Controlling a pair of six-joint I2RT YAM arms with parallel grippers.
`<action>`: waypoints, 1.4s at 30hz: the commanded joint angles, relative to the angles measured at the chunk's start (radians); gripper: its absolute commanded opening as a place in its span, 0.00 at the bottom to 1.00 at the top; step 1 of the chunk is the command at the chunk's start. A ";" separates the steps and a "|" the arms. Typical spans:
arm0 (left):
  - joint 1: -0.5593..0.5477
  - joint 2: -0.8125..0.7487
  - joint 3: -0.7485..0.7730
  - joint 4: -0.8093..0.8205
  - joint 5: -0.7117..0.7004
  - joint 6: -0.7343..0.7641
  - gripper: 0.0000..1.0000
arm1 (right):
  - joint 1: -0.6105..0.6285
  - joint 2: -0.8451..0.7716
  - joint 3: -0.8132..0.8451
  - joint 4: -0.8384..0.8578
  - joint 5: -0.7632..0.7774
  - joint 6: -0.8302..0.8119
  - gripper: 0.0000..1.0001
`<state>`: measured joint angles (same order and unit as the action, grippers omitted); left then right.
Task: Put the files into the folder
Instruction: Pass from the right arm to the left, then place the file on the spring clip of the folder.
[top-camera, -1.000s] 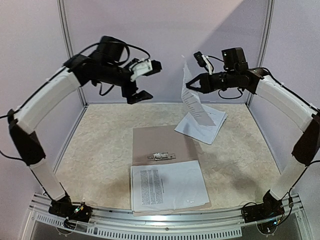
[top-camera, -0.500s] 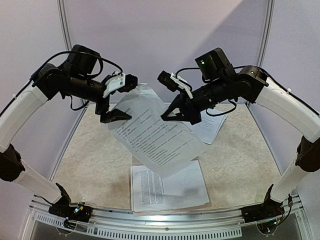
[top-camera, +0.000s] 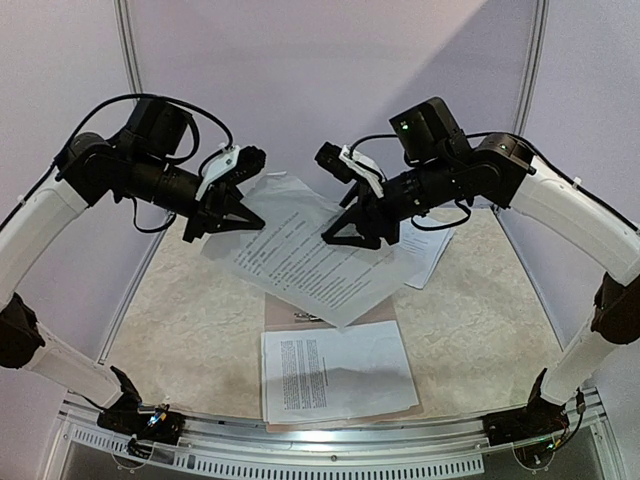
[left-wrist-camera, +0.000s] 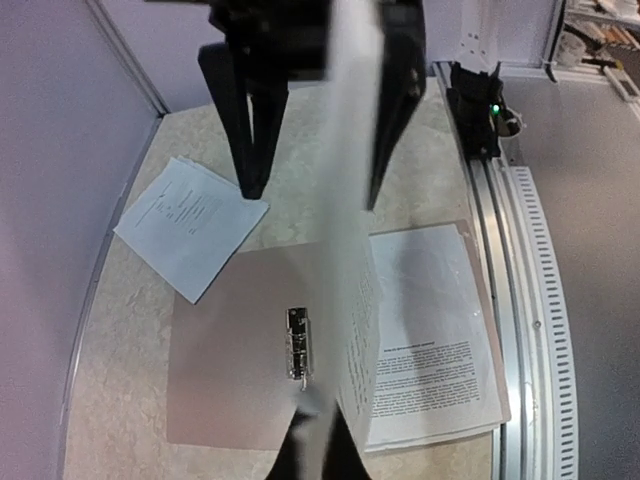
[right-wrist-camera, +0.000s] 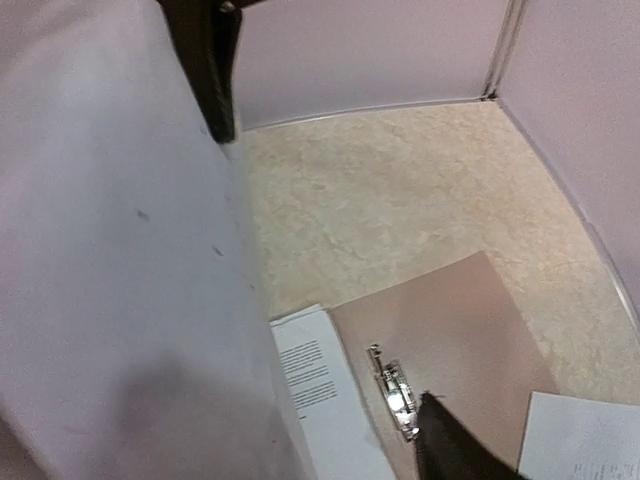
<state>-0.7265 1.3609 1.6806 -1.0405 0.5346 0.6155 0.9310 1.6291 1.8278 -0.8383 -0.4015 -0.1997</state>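
**Q:** What is the setting?

**A:** A beige, marbled surface (top-camera: 470, 320) is boxed in by pale lilac wall panels (top-camera: 330, 80) at the back and both sides. A ridged metal rail (top-camera: 330, 445) runs along the near edge. The white-and-black left arm (top-camera: 40, 220) and right arm (top-camera: 570, 210) rise from it.

**Q:** Where are the folder and the files?

**A:** The tan folder (left-wrist-camera: 230, 370) lies open and flat at the middle of the surface, with a small metal clip (left-wrist-camera: 297, 343) at its centre. One printed sheet (top-camera: 335, 370) lies flat on its near half. A small stack (left-wrist-camera: 190, 225) of sheets sits on the surface just beyond the folder's far right corner. A raised sheet (top-camera: 310, 255) hangs tilted in the air above the folder, between the two arms.

**Q:** What holds it up?

**A:** The left pincer (top-camera: 250, 220) is pinched onto its left edge. The right pincer (top-camera: 357, 237) has its fingers spread wide, with the sheet's right edge passing between them. Whether the sheet touches them I cannot tell.

**Q:** Any writing?

**A:** The sheets carry dense black print, too small to read. A green light (top-camera: 404, 126) glows on the right arm.
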 joint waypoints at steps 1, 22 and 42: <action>0.008 -0.039 0.105 0.072 -0.073 -0.140 0.00 | -0.008 -0.083 -0.161 0.179 0.243 0.033 0.74; 0.241 -0.169 0.156 0.132 0.235 -0.282 0.00 | -0.217 -0.464 -0.839 1.221 -0.188 0.385 0.95; 0.306 -0.136 -0.174 0.446 0.098 -0.500 0.00 | -0.233 -0.275 -0.737 1.082 -0.159 0.575 0.00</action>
<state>-0.4377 1.1957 1.5993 -0.6930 0.7082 0.1665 0.7162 1.3193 1.0481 0.4057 -0.6254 0.3767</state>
